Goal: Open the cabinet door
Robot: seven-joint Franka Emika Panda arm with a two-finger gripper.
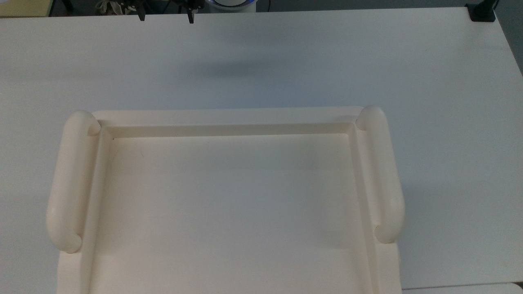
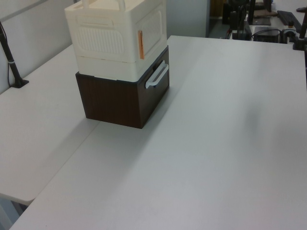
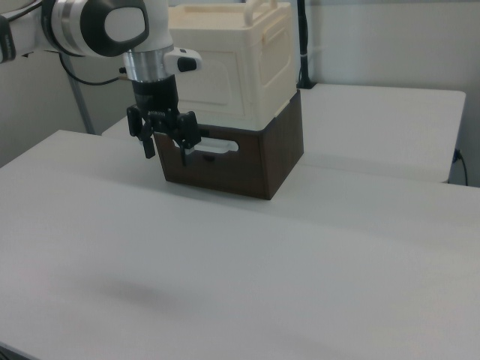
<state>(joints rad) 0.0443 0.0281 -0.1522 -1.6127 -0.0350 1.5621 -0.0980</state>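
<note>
The cabinet door [image 2: 152,29] is a cream panel with a raised frame, shut flush in the upper cabinet's front, an orange strip along its nine o'clock edge in the left view.

The cream cabinet [image 2: 117,38] stands on top of the drawer box [image 2: 125,98], and both stand on the table [image 2: 216,143]. In the right view, the gripper [image 3: 165,150] hangs above the table, in front of the drawer box, fingers apart.

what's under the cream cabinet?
The cream cabinet sits on a dark brown box that has a pale handle on its front. That box stands on the white table. Its inside is hidden.
</note>
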